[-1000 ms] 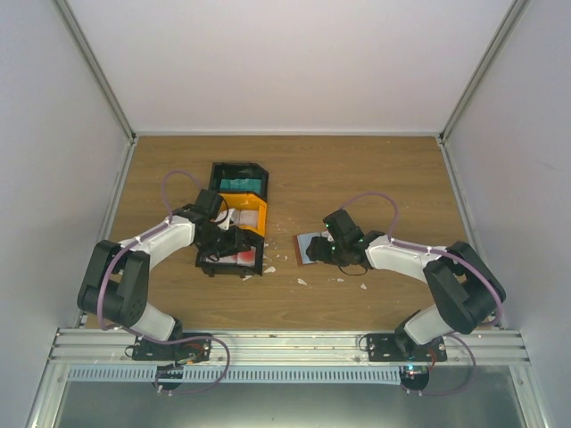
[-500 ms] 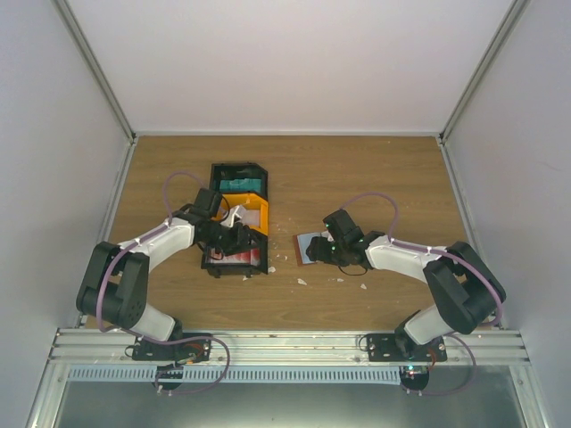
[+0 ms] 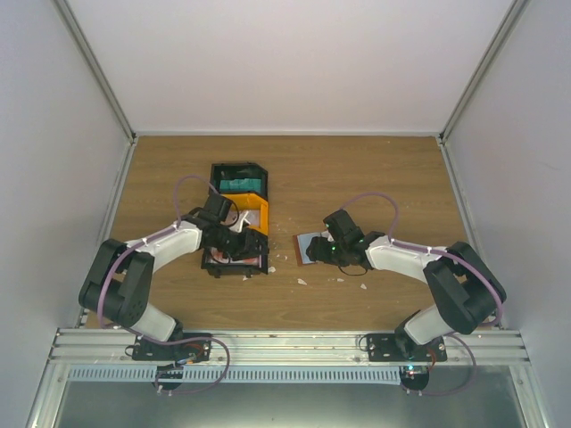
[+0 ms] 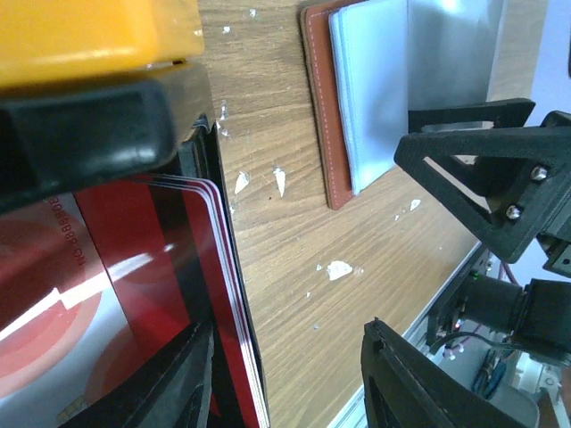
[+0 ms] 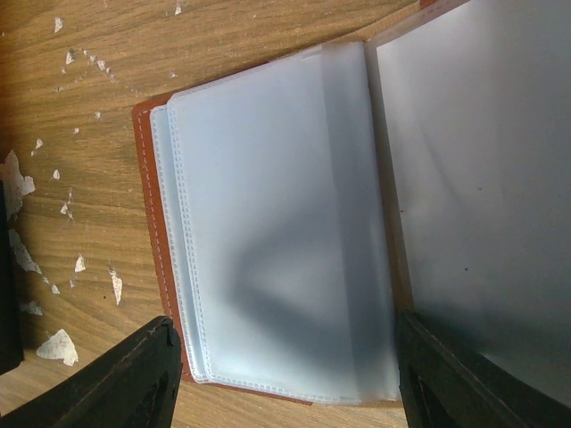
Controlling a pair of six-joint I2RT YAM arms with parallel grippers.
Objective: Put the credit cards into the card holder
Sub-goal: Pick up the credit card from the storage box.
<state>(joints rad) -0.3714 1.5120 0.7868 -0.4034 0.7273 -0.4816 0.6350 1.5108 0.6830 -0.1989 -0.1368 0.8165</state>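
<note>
Since the earlier frame, your left gripper [image 4: 285, 343] has swung farther over the near black bin [image 4: 89, 125]; your right arm has not moved. The left jaws stand partly open and grip nothing. One finger is over the red-and-white credit cards [image 4: 116, 285], and the other is outside the bin wall, above the table [image 4: 294, 232]. Your right gripper [image 5: 284, 332], jaws wide, straddles the open card holder [image 5: 268, 223], which lies on the wood near the bin, clear sleeves up.
</note>
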